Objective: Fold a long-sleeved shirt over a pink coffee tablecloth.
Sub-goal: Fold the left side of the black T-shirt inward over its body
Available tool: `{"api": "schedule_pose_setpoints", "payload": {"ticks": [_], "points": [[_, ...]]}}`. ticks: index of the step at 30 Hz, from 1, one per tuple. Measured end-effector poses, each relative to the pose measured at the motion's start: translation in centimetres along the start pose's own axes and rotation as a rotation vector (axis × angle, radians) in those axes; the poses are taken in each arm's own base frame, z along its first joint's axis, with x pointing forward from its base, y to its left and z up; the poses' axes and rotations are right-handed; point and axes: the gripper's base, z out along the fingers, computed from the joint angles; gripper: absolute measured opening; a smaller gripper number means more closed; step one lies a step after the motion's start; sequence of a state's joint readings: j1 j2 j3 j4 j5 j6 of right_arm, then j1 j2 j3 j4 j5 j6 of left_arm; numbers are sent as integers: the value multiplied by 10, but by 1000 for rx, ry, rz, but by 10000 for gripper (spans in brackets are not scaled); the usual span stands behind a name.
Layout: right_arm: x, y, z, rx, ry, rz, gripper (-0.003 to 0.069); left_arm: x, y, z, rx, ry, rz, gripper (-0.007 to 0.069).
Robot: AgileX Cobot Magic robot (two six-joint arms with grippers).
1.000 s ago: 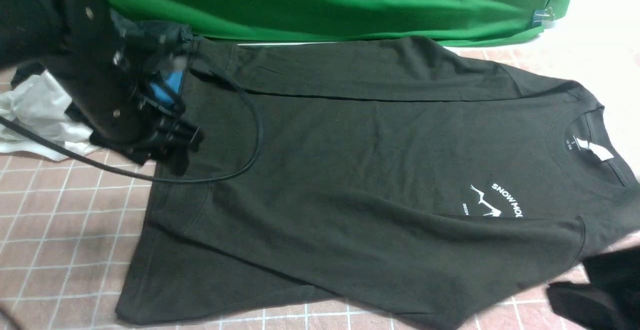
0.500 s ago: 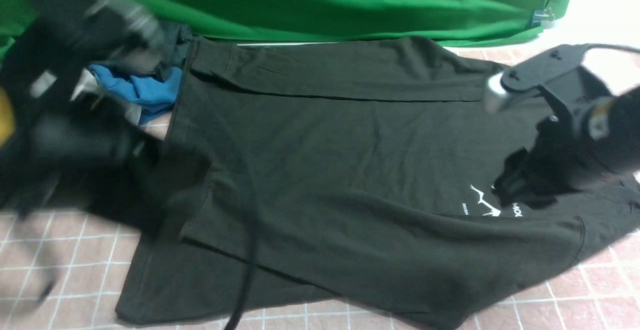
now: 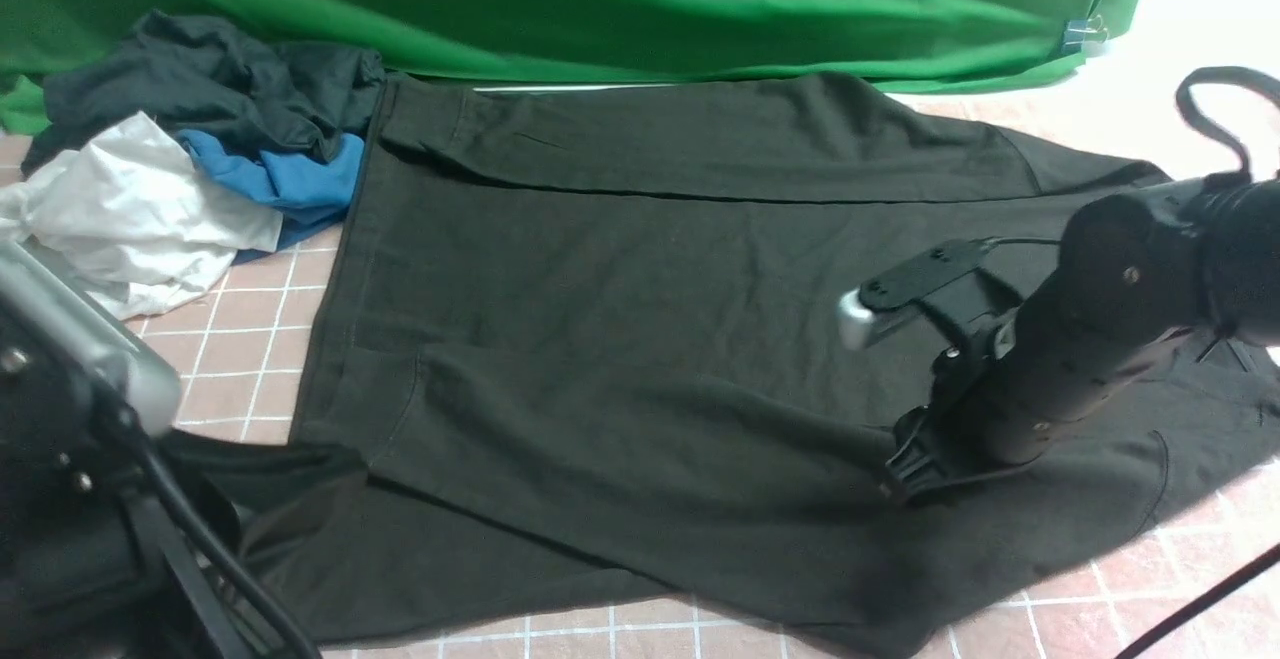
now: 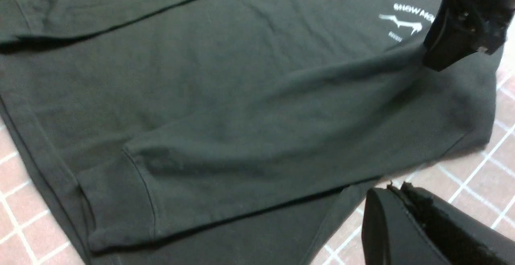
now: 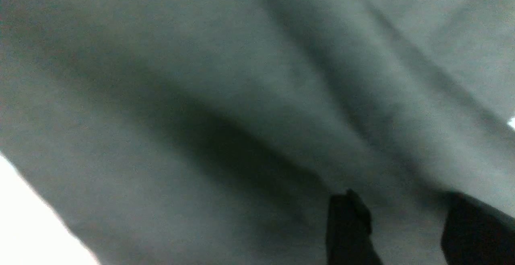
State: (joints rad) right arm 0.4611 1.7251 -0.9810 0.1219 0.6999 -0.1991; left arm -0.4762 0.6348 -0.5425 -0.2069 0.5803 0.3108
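Note:
The black long-sleeved shirt point(image 3: 650, 339) lies spread flat on the pink coffee tablecloth point(image 3: 240, 339), neck to the right, both sleeves folded in over the body. My right gripper point(image 3: 900, 479) points down onto the near sleeve close to the chest. Its fingers stand apart in the right wrist view, so my right gripper point(image 5: 406, 224) is open with shirt fabric point(image 5: 201, 96) right below it. My left arm point(image 3: 80, 459) is at the near left corner. My left gripper point(image 4: 396, 190) is shut and empty over the tablecloth point(image 4: 462, 184), just off the shirt's near edge point(image 4: 201, 96). The white graphic point(image 4: 406, 19) shows beside the right arm point(image 4: 462, 27).
A pile of dark, white and blue clothes point(image 3: 180, 159) lies at the back left, touching the shirt's hem. The green backdrop cloth point(image 3: 650, 9) hangs along the back. A black cable point(image 3: 1200, 599) crosses the near right corner.
My left arm swung from the shirt's back left hem to the near left corner, and its gripper shut. My right arm came in from the right and lowered onto the near sleeve.

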Motion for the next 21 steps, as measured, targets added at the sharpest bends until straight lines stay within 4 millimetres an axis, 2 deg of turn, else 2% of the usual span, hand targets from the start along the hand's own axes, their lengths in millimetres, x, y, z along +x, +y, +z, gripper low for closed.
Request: {"api": "schedule_pose_setpoints", "payload": {"ticks": [6,9,12,16,21], "points": [[1,6,-6,23,5,-27,314,1,0,1,-5,-9,37,15],[-2,0,-18,93,-69,-12,314,0,1,1,-9,-21,53,15],[-8,-11,-20,130,-142,7,314,-1,1,1,-13,-32,53,15],[-15,-31,-1,160,-185,39,314,-2,1,1,-17,-42,58,15],[-9,-29,16,150,-84,30,314,-2,1,1,-17,-44,62,15]]}}
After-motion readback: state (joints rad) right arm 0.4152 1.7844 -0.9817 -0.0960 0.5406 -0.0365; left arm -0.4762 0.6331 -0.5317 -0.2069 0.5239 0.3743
